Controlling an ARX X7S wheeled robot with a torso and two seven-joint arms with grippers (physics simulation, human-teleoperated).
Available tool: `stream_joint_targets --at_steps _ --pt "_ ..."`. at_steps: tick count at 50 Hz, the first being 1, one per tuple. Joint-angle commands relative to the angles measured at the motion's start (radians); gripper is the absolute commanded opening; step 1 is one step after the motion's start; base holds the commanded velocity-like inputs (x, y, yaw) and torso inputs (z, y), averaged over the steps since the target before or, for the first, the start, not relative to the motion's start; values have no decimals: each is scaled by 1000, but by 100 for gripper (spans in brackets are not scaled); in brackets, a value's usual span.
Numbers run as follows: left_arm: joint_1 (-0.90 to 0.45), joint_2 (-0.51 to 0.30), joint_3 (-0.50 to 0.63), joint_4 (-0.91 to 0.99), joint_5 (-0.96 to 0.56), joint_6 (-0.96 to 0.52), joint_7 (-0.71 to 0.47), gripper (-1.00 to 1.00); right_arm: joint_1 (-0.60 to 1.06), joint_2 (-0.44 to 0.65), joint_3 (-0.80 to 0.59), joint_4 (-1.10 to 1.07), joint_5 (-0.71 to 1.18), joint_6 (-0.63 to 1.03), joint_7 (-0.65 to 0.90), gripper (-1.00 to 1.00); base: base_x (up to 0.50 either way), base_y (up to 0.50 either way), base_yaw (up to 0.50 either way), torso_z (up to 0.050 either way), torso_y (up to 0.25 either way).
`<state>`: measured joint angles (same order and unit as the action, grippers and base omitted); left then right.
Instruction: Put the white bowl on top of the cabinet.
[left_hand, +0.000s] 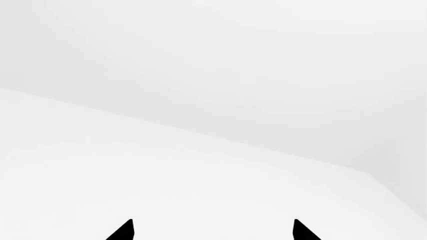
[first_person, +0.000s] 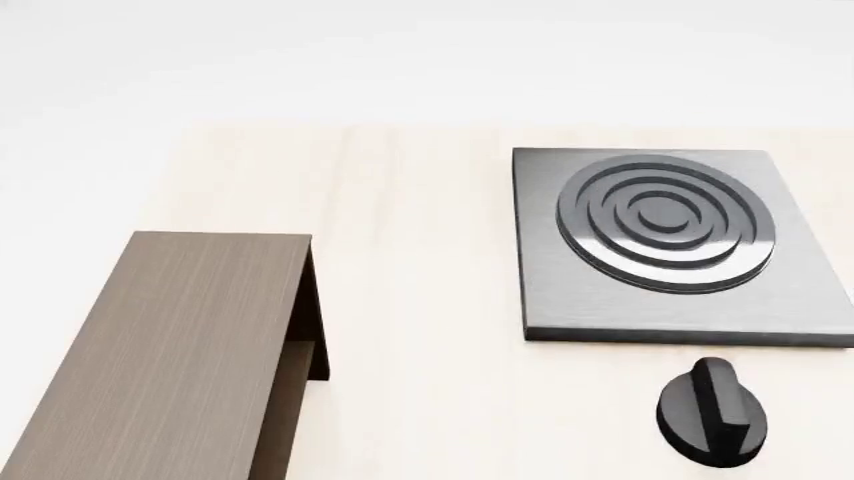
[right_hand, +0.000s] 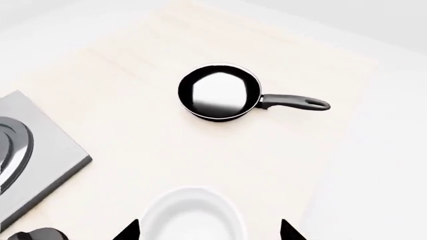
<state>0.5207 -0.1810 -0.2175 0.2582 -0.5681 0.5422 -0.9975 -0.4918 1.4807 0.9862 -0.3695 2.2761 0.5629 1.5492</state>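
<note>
Grey stove plate (first_person: 667, 250), black knob (first_person: 711, 412) near it, frying pan (right_hand: 219, 93) apart

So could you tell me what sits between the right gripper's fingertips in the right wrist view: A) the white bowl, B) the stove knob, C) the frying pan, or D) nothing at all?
A: the white bowl lies between the two dark fingertips of the right gripper, while the frying pan sits farther off on the table.
</note>
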Motion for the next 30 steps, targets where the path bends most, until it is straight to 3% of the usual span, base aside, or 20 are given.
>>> stream_joint_targets --at_steps 1,11,30 --pt "0 -2 3 0 3 -2 -5 100 -30 5 -21 26 -35 16 -1 100 0 0 0 0 0" --pt "-3 -4 6 -2 8 -6 -9 100 -91 87 -115 58 -59 -84 -56 100 0 0 0 0 0" --pt "-10 -9 11 -10 8 -9 -13 100 -119 90 -198 62 -105 -123 -121 100 0 0 0 0 0"
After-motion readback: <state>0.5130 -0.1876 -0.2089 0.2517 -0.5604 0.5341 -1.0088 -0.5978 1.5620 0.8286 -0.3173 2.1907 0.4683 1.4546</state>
